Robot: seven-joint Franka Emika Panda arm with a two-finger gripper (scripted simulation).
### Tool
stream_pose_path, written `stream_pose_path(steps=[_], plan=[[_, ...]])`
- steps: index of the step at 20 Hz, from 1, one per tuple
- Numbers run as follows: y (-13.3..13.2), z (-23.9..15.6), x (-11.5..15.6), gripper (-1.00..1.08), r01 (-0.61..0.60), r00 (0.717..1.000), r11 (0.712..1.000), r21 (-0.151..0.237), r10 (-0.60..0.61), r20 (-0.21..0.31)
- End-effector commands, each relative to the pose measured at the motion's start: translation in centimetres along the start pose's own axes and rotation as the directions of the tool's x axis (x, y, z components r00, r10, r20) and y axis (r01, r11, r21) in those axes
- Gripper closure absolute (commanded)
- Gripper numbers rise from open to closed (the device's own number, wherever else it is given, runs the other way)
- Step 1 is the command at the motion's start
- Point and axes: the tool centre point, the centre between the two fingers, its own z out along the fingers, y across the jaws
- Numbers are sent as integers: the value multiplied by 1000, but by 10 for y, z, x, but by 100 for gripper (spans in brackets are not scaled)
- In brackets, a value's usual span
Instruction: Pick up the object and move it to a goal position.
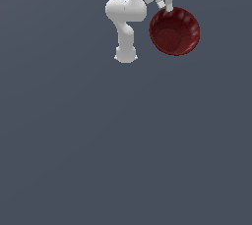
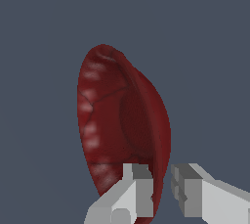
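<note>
Exterior view: the white arm (image 1: 125, 17) sits at the top centre of the frame, its base planted on the flat grey surface (image 1: 123, 145) and its links bending up and toward the exterior view's right. The claw (image 1: 165, 6) hangs at the upper right of the arm, partly cut by the top edge of the frame.

The bowl (image 1: 174, 31) is dark red, glossy and round, with a ribbed, scalloped rim. It appears in the upper right part of the frame, just below the claw and to the exterior view's right of the arm's base. Its open side faces the camera, so the inside is visible. Whether it clears the surface cannot be read from this view alone.

Wrist view: the bowl (image 2: 122, 120) is seen nearly edge-on, filling the centre of the picture, with pale highlights along the ribs of its inner wall. The two grey fingers (image 2: 139, 189) of the claw (image 2: 163, 186) stand on either side of the rim, one against the inner wall and one on the outer side. The rim passes between them, and the claw is clamped on it. Behind the bowl there is only plain grey background.
</note>
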Motion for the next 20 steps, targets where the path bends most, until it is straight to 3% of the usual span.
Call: stream_pose_path(steps=[1,20], plan=[[-4,-12,-8,108,1,1000,1000,2,-1,1],[-24,-38,-20,108,0,1000,1000,2,0,4]])
